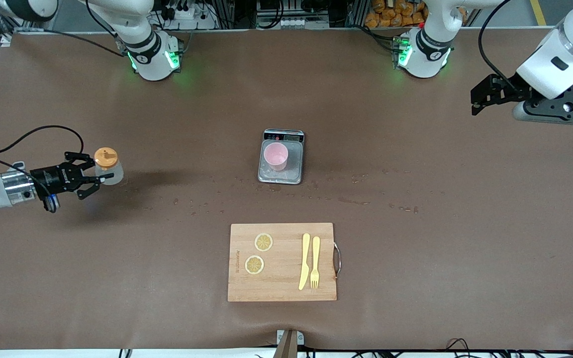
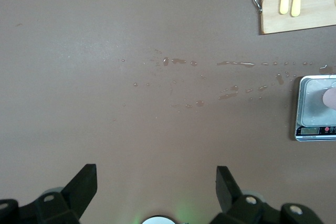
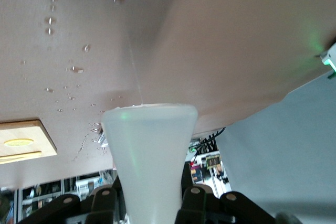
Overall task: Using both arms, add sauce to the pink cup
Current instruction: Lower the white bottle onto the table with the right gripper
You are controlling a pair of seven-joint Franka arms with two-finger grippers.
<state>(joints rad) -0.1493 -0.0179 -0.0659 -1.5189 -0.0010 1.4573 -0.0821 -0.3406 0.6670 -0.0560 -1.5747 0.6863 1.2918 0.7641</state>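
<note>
Robotics lab: 2 bench-mounted arms [image 1: 147, 49], cabling, equipment racks along the table [image 1: 416, 248]

Pink cup [image 1: 276, 155] sits on scale [image 1: 281, 175], mid-bench [image 1: 416, 258]. Cutting board [image 1: 282, 262] lies nearer the front camera, carrying two lemon slices [image 1: 263, 242], knife [image 1: 305, 261] and fork [image 1: 315, 262] side by side.

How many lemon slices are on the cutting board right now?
2. Both lie on the cutting board, toward the right arm's end: one lemon slice farther from the front camera, the other lemon slice nearer. None seems hidden.
</note>
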